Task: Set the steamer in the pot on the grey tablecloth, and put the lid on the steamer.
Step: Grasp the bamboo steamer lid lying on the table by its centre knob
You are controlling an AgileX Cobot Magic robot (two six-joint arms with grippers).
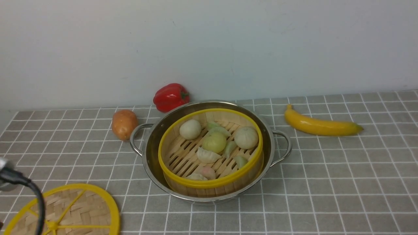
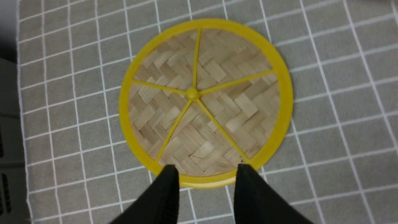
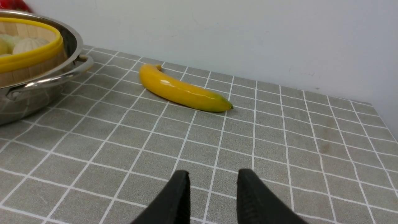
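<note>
The steamer (image 1: pixel 209 184), a bamboo basket with yellow rims, sits inside the shiny steel pot (image 1: pixel 150 143) on the grey tablecloth (image 1: pixel 326 182); buns and dumplings lie on its slatted floor. The lid (image 2: pixel 217 77), a woven disc with yellow rim and spokes, lies flat on the cloth at the front left (image 1: pixel 81 205). My left gripper (image 2: pixel 207 168) hangs open above the lid's near rim, nothing between its fingers. Over bare cloth to the right of the pot, my right gripper (image 3: pixel 214 172) is open and empty. The front view shows neither gripper, only a black cable at the lower left.
A banana (image 1: pixel 320 125) lies to the right of the pot. A red pepper (image 1: pixel 170 96) sits behind the pot by the wall, and a brown potato-like vegetable (image 1: pixel 124 124) next to the pot's left handle. The cloth's left edge runs close to the lid.
</note>
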